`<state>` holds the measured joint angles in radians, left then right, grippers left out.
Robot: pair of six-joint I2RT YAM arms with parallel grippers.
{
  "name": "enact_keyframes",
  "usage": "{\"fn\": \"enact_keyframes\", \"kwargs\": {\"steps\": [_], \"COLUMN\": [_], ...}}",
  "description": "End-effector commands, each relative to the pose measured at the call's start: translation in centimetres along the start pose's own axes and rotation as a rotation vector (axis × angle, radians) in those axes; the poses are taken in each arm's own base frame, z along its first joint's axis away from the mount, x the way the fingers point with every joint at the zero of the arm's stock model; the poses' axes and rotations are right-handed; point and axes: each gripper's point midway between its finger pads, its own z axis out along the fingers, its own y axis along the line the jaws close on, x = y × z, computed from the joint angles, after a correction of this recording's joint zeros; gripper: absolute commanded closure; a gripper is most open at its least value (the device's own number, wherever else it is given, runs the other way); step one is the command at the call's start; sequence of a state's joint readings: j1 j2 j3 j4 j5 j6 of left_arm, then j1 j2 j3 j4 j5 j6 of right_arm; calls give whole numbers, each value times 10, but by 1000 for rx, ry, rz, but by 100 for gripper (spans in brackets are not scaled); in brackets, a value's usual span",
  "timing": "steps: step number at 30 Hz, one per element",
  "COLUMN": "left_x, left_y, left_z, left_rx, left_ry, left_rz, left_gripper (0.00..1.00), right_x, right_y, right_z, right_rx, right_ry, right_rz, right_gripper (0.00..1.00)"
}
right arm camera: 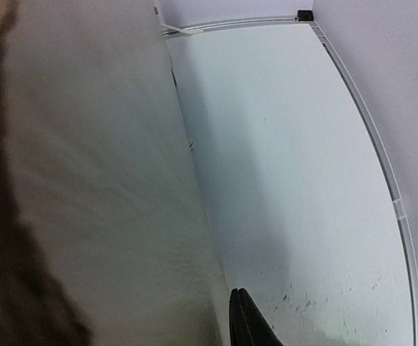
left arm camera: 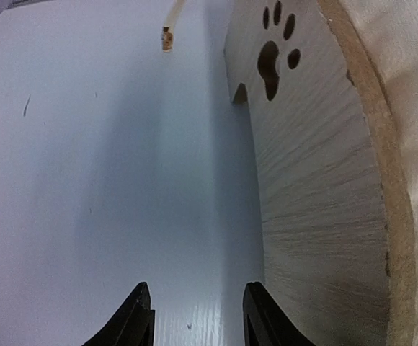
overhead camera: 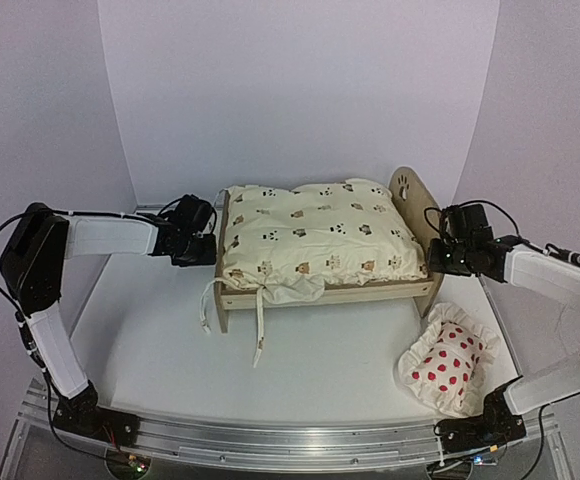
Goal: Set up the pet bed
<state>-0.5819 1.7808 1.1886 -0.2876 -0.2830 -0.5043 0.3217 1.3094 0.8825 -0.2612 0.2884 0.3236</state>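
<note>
The pet bed (overhead camera: 408, 186) stands mid-table, a plywood frame with paw-print end boards. A cream animal-print cushion (overhead camera: 315, 235) lies on it and covers its base. My left gripper (overhead camera: 208, 248) hovers above the table just outside the left end board (left arm camera: 317, 180). It is open (left arm camera: 198, 317), with only bare table between its fingers, and its right fingertip (left arm camera: 256, 317) is close to the board. My right gripper (overhead camera: 432, 258) is at the right end board (right arm camera: 94, 180). One dark fingertip (right arm camera: 246, 321) shows beside the board, and the board hides the other.
A white pillow with red dots (overhead camera: 445, 365) lies at the near right, below the right arm. The cushion's tie strings (overhead camera: 260, 320) hang over the bed's front left corner onto the table, and one string end (left arm camera: 167, 36) shows in the left wrist view. White walls enclose the table.
</note>
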Motion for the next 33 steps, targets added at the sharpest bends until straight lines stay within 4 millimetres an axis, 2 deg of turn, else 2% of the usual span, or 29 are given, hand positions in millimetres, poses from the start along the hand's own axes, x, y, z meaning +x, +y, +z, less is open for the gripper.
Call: {"fn": "enact_keyframes", "kwargs": {"steps": [1, 8, 9, 13, 14, 18, 21, 24, 26, 28, 30, 31, 33], "left_x": [-22, -30, -31, -40, -42, -50, -56, -58, -62, -59, -54, -50, -42], "left_y": [-68, -43, -38, -22, -19, -10, 3, 16, 21, 23, 23, 23, 25], "left_z": [13, 5, 2, -14, -19, -38, -55, -74, -91, -102, -109, -113, -117], "left_rx": [224, 135, 118, 56, 50, 29, -9, -29, -17, 13, 41, 53, 68], "left_ry": [-36, -62, -69, -113, -124, -173, -213, -265, -317, -321, -301, -290, -270], "left_rz": [72, 121, 131, 146, 144, 130, 109, 93, 69, 53, 48, 44, 43], "left_gripper": [57, 55, 54, 53, 53, 42, 28, 14, 2, 0, 1, 0, 1], "right_x": [84, 74, 70, 46, 37, -5, -35, -58, -65, -68, -67, -58, -55], "right_y": [78, 67, 65, 58, 57, 55, 62, 86, 106, 138, 179, 201, 238], "right_z": [-30, -52, -54, -59, -61, -77, -93, -108, -110, -113, -123, -122, -128], "right_rx": [-220, -191, -183, -131, -116, -70, -86, -187, -262, -371, -479, -514, -558], "right_ry": [267, 239, 220, 133, 108, 7, -67, -96, -85, -65, -63, -53, -74], "right_rz": [-30, -6, -15, -73, -89, -151, -187, -221, -255, -299, -378, -443, -542], "right_gripper": [100, 100, 93, 41, 33, 12, 8, 2, 2, 2, 2, 2, 2]}}
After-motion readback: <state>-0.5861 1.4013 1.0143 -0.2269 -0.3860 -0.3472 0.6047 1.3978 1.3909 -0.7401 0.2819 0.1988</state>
